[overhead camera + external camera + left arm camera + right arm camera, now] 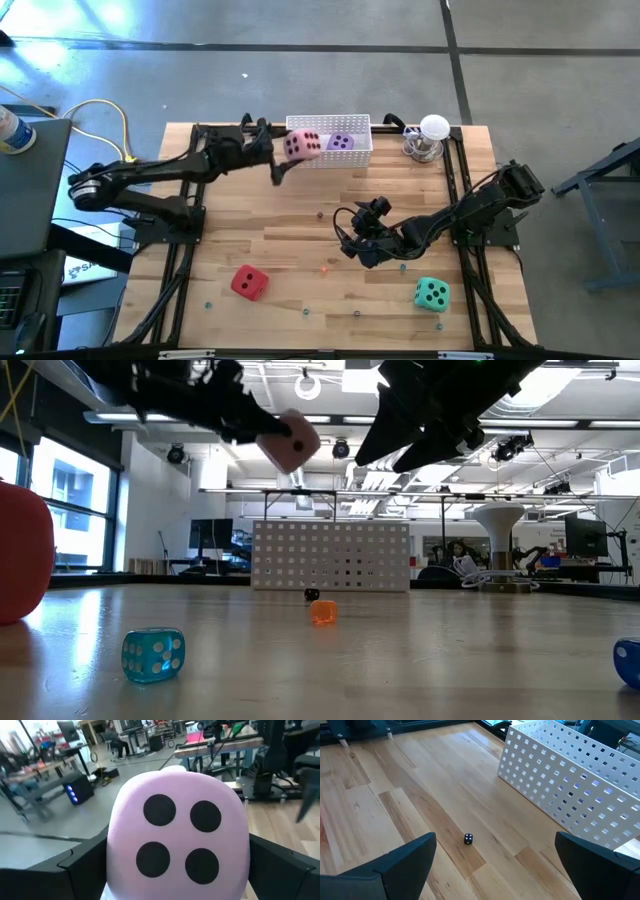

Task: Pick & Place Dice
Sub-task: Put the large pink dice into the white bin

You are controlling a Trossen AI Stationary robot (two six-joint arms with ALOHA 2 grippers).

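Our left end effector (290, 152) grasps the soft pink cube die (302, 145) just at the white perforated basket (355, 160) rim's left end; right end effector (352, 237) released.

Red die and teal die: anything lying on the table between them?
In the high view, between the red die and teal die, only tiny scattered dice, like an orange one, on bare wood.

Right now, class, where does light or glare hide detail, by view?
Low view: bright ceiling lights leave the left gripper a dark silhouette; the table shines. High view: glare on the floor at the upper left; the table is evenly lit. Left wrist view: the pink die, evenly lit, fills the frame.
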